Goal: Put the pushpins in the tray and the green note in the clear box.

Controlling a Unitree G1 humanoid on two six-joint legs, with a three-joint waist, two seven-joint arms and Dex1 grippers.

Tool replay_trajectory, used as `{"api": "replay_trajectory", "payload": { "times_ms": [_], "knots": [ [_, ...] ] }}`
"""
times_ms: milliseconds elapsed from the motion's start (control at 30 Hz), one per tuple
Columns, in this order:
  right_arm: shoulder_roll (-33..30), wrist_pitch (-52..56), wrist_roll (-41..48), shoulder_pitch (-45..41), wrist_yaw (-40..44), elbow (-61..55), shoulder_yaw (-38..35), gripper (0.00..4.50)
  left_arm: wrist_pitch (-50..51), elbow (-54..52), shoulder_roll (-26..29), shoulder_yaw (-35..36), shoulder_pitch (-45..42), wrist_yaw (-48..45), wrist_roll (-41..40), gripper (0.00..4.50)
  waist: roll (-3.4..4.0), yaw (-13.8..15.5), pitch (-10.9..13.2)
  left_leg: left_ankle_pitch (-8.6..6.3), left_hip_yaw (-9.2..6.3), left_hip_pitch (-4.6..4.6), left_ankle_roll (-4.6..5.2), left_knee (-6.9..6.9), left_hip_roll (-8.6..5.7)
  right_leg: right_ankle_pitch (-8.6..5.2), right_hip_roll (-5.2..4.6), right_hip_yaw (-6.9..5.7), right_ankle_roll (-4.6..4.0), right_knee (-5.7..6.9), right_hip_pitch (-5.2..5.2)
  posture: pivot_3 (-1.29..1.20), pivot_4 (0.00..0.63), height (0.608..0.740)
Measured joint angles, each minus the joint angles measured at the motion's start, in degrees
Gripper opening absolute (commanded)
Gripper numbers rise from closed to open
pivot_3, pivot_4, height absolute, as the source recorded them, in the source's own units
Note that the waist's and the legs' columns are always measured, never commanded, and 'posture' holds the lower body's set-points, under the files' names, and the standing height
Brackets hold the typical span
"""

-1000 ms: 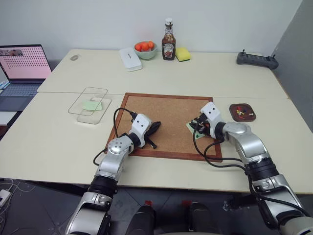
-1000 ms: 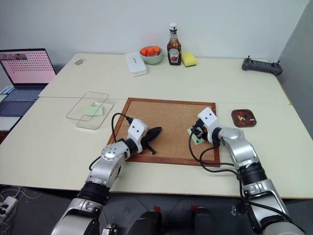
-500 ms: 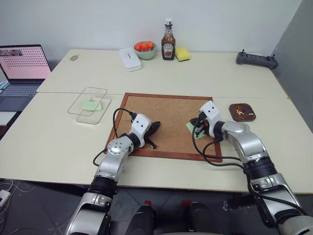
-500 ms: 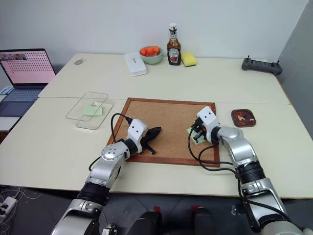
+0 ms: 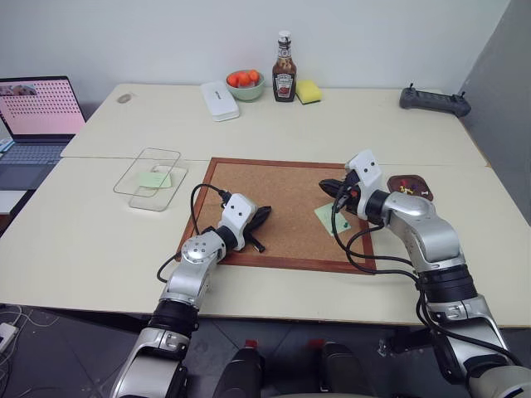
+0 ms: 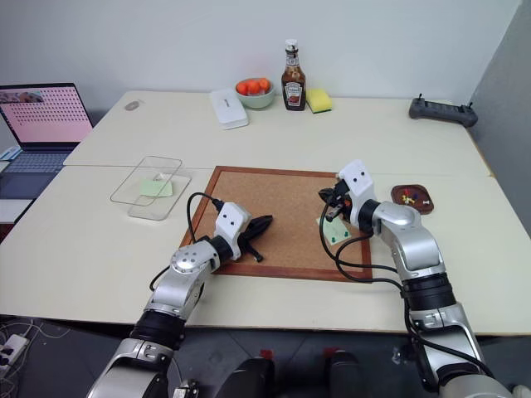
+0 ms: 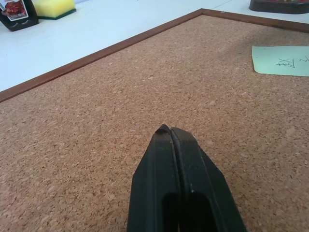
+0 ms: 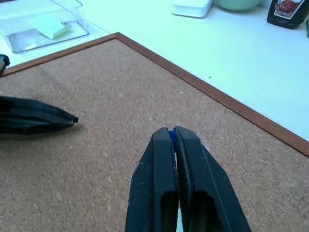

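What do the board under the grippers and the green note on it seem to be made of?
The board looks like cork, matte and speckled with brown grains, inside a smooth reddish-brown frame, probably wood. The green note looks like thin matte paper: it lies flat and carries handwriting.

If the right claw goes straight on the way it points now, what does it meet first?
Probably the cork board; the right claw tilts slightly down toward it. The left claw lies off to one side.
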Motion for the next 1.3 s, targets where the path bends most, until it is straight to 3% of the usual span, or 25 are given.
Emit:
{"api": "replay_trajectory", "payload": {
  "times_ms": [233, 433, 700, 733, 767, 1200, 1300],
  "knots": [
    [-5.31, -0.30, 0.15, -0.87, -2.63, 1.30, -5.28, 0.06, 0.00, -0.50, -0.17, -0.09, 0.38, 0.50, 0.04, 0.00, 0.01, 0.03, 0.00, 0.00, 0.03, -0.02, 0.00, 0.00, -0.01, 0.00, -0.04, 0.02, 0.00, -0.04, 0.01, 0.00, 0.150, 0.740],
    [-15.70, -8.09, -9.52, -2.67, -6.35, 14.43, -5.03, 0.06, -0.02, -0.69, 0.15, -0.23, 0.61, 0.63, 0.08, 0.00, 0.11, 0.01, -0.06, 0.00, 0.13, -0.01, 0.01, -0.04, -0.09, 0.00, -0.04, 0.04, 0.00, -0.11, 0.02, 0.00, 0.150, 0.740],
    [-17.00, -17.62, -17.08, -5.65, -7.22, 29.59, -0.63, 0.06, -0.08, -0.11, 0.23, -0.35, 0.20, 0.29, 0.89, 0.00, 0.30, -0.43, -0.18, 0.03, 0.19, -0.02, 0.05, -0.03, -0.09, 0.03, -0.03, 0.04, 0.05, -0.11, 0.06, 0.00, 0.150, 0.740],
    [-17.00, -18.21, -17.17, -6.06, -7.19, 30.79, -0.63, 0.48, -0.08, -0.15, 0.23, -0.35, 0.22, 0.14, 0.92, 0.00, 0.32, -0.44, -0.19, 0.03, 0.20, -0.02, 0.05, -0.03, -0.09, 0.03, -0.03, 0.05, 0.05, -0.11, 0.06, 0.00, 0.150, 0.740],
    [-16.97, -18.83, -17.27, -6.62, -7.13, 32.04, -0.63, 0.54, -0.09, -0.23, 0.26, -0.35, 0.26, 0.01, 0.97, 0.00, 0.32, -0.45, -0.19, 0.03, 0.20, -0.02, 0.05, -0.03, -0.09, 0.03, -0.04, 0.06, 0.05, -0.12, 0.06, 0.00, 0.150, 0.740],
    [-16.54, -21.15, -17.49, -9.38, -6.69, 37.92, -0.83, 3.34, -0.09, -0.68, 0.32, -0.24, 0.58, -0.01, 1.46, 0.00, 0.34, -0.58, -0.20, 0.03, 0.20, -0.02, 0.05, -0.03, -0.09, 0.03, -0.04, 0.07, 0.05, -0.14, 0.07, 0.00, 0.150, 0.740],
    [-16.54, -21.14, -17.18, -9.43, -6.70, 37.89, -1.03, 3.34, -0.09, -0.69, 0.30, -0.24, 0.58, -0.05, 1.47, 0.00, 0.35, -0.58, -0.20, 0.03, 0.20, -0.02, 0.05, -0.03, -0.08, 0.03, -0.04, 0.09, 0.05, -0.14, 0.08, 0.00, 0.150, 0.740]
  ]
}}
